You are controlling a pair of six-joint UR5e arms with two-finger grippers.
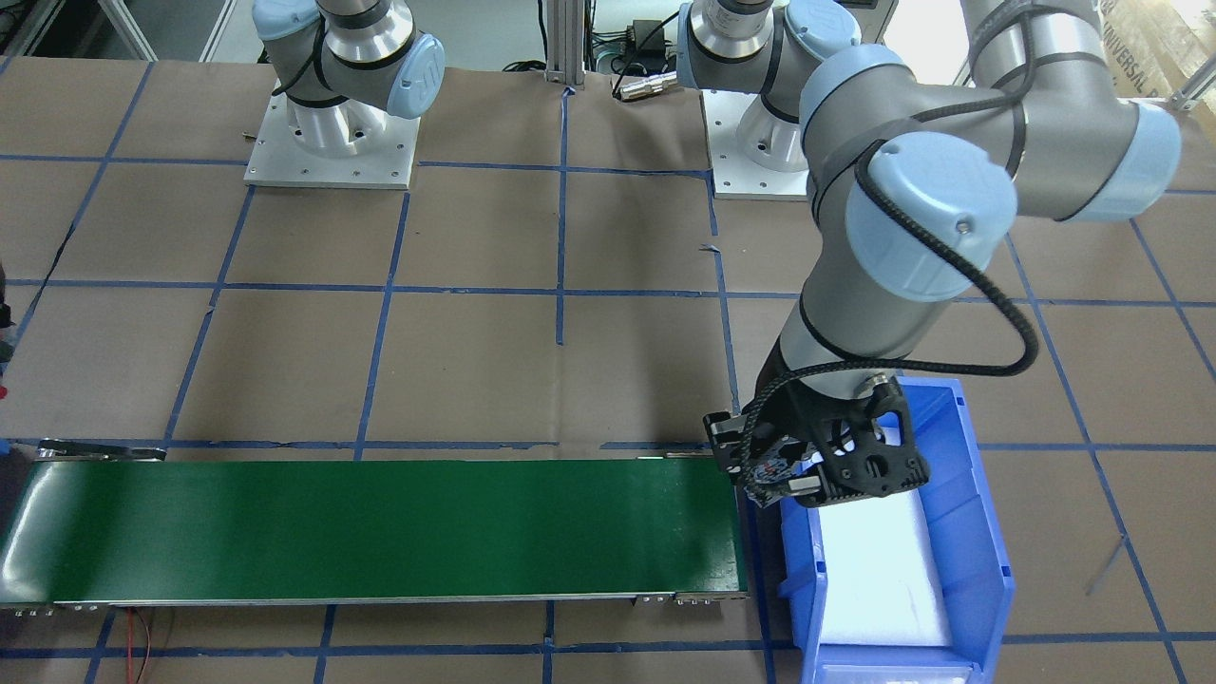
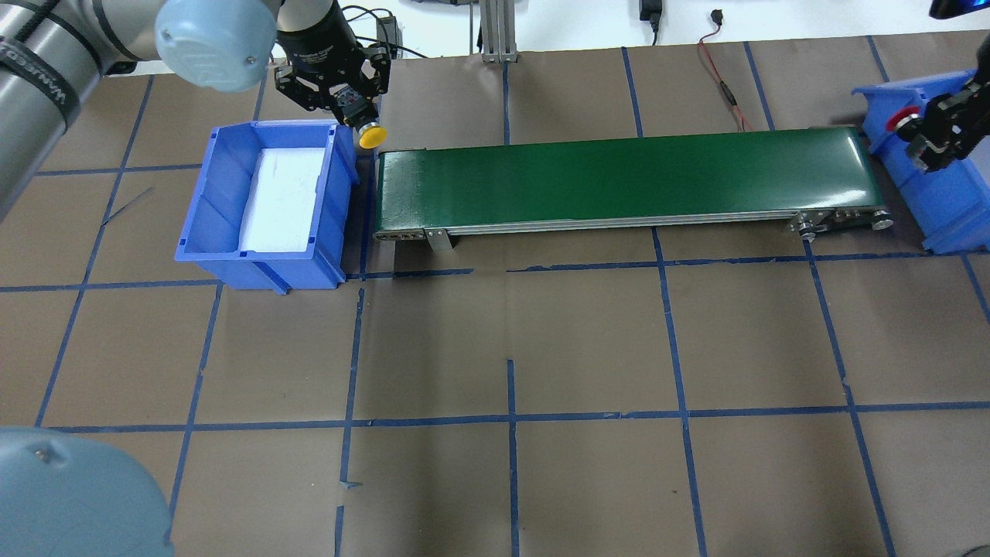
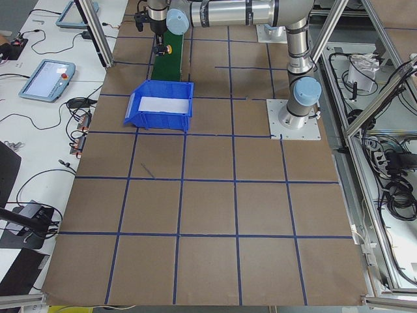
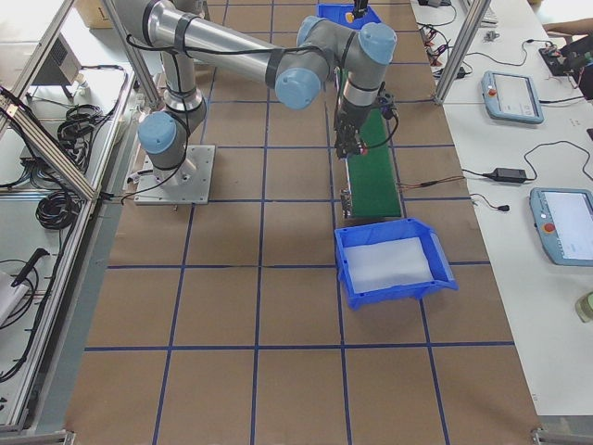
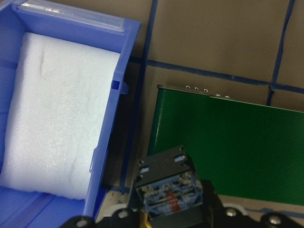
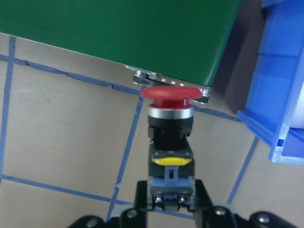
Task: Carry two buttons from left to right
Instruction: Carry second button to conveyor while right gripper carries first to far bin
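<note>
The yellow-capped button (image 2: 372,137) hangs in my left gripper (image 2: 357,116), which is shut on its black-and-grey body (image 5: 166,187). It hovers over the gap between the left blue bin (image 2: 219,203) and the left end of the green conveyor belt (image 2: 619,179). The red-capped button (image 6: 171,93) is held cap-forward by my right gripper (image 6: 171,202), shut on its body. In the overhead view the red button (image 2: 900,122) sits just past the belt's right end, at the edge of the right blue bin (image 2: 945,203).
Both bins are lined with white foam (image 5: 52,118). The belt (image 1: 380,527) carries nothing. The left arm's elbow (image 1: 931,204) looms over the table near the left bin (image 1: 978,532). Brown paper with a blue tape grid (image 2: 510,422) covers the table.
</note>
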